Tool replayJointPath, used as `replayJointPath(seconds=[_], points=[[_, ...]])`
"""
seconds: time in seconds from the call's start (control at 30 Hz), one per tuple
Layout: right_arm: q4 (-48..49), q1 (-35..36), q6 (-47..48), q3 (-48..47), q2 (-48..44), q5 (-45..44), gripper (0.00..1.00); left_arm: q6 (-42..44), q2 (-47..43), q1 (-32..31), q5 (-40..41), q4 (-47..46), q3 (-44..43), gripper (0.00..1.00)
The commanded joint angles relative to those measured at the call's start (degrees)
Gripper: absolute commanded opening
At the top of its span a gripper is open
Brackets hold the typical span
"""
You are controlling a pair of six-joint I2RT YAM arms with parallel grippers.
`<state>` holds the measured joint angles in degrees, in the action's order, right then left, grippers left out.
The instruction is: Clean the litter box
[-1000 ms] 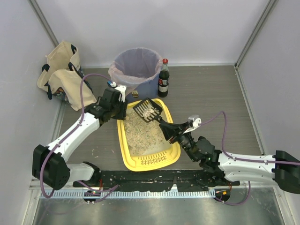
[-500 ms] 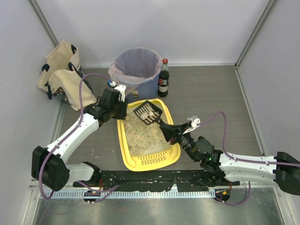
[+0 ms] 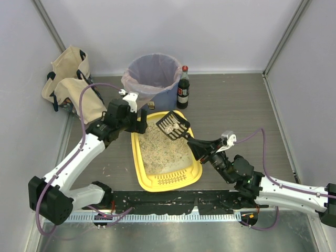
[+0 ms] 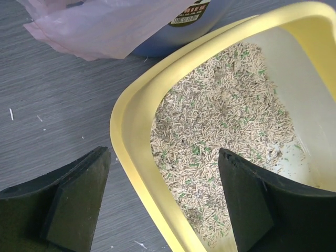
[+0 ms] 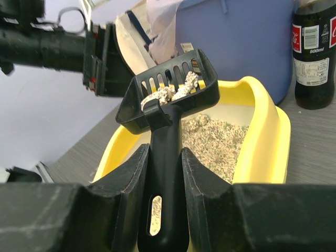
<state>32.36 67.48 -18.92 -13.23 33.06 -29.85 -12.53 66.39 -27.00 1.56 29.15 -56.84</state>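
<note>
The yellow litter box (image 3: 138, 169) lies mid-table with beige granules (image 3: 160, 147) inside. My left gripper (image 3: 142, 121) hangs open over its far-left corner; in the left wrist view the rim (image 4: 131, 142) runs between the spread fingers (image 4: 73, 199) of the gripper (image 4: 164, 157) without touching them. My right gripper (image 3: 198, 145) is shut on the handle of a black slotted scoop (image 3: 176, 125). The scoop (image 5: 168, 92) is held above the box (image 5: 262, 136) by that gripper (image 5: 165, 157) and carries pale clumps.
A round blue bin (image 3: 165, 97) with a clear liner (image 3: 152, 76) stands just beyond the box. A dark cola bottle (image 3: 183, 86) is at its right. A canvas bag (image 3: 68, 84) lies far left. Stray granules dot the table near the box.
The left jaws have spread wide at the box's far-left rim and the arm has shifted. The right arm has carried the loaded scoop a little to the right.
</note>
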Motion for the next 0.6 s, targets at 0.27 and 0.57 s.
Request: replayJointPath(seconds=[0.27,0.57], points=[[-13.0,-0.1,13.3,-9.7,2.1,10.6,0.01,-0.3,-12.9,-0.2,-2.0,-10.8,5.2,1.00],[-16.3,-2.3,12.0,-18.2,9.9,10.2,0.01,-2.9,-14.4,5.9,0.5,-9.1,3.8,1.00]])
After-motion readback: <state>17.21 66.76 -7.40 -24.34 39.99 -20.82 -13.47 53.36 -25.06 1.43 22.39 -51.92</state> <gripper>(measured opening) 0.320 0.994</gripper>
